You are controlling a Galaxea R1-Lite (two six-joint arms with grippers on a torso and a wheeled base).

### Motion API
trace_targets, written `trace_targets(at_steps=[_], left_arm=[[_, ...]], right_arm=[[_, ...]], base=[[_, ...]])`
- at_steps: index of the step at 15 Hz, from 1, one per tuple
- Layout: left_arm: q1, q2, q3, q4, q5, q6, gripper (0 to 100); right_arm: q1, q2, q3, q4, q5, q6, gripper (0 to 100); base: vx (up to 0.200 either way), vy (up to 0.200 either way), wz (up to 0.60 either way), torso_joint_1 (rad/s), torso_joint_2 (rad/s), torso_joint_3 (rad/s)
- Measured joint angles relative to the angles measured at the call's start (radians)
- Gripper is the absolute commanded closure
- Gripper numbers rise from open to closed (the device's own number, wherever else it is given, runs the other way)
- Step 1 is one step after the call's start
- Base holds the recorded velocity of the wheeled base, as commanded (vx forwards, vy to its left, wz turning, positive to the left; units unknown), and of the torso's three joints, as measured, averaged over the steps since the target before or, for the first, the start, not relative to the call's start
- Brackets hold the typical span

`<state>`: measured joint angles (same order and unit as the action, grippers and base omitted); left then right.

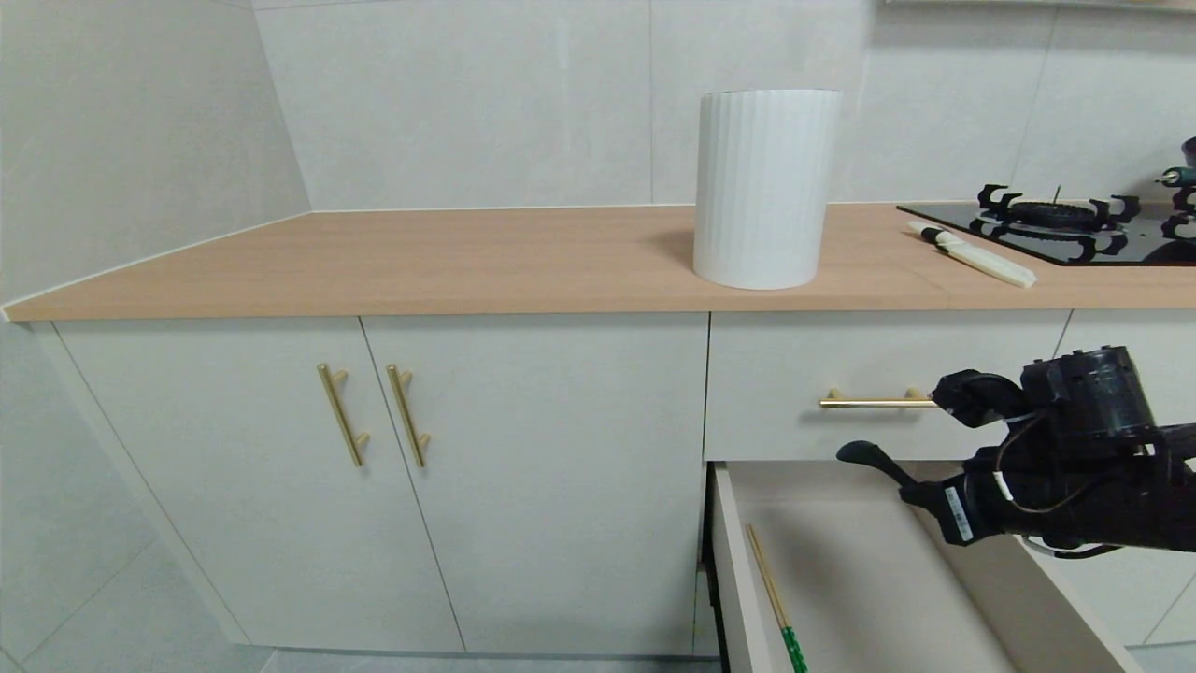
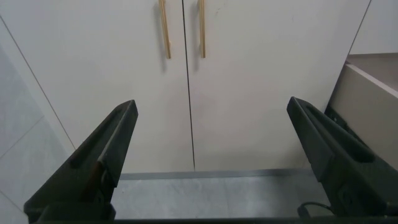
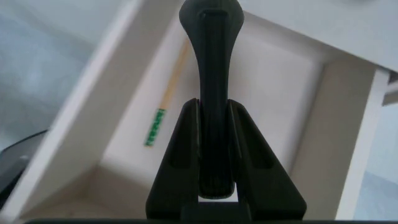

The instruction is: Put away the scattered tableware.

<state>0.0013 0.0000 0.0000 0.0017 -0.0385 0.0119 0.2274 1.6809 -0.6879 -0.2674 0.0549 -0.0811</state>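
The right gripper [image 1: 925, 494] was clamped on a black utensil [image 1: 867, 455], whose rounded end stuck out past the fingertips above the open drawer [image 1: 730, 551]. A pair of chopsticks [image 1: 772, 591] with green ends lay inside the drawer along its left wall. The left gripper [image 2: 211, 111] was spread wide and held nothing, facing the cabinet doors [image 1: 392, 486] left of the drawer. On the countertop [image 1: 448, 266] above the drawer stood a ribbed white canister [image 1: 764, 187], with a long cream-coloured object with a black band and a stove [image 1: 1056, 227] to its right.
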Motion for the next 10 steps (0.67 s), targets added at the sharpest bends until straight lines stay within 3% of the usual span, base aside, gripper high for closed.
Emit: trace_targets(at_steps=[10], left_arm=[[0.000,0.000,0.000,0.000,0.000,0.000,0]], right_arm=[[-0.021,0.458,-0.176,0.014,-0.044,0.064,100]], base=[[0.000,0.000,0.00,0.000,0.00,0.000]])
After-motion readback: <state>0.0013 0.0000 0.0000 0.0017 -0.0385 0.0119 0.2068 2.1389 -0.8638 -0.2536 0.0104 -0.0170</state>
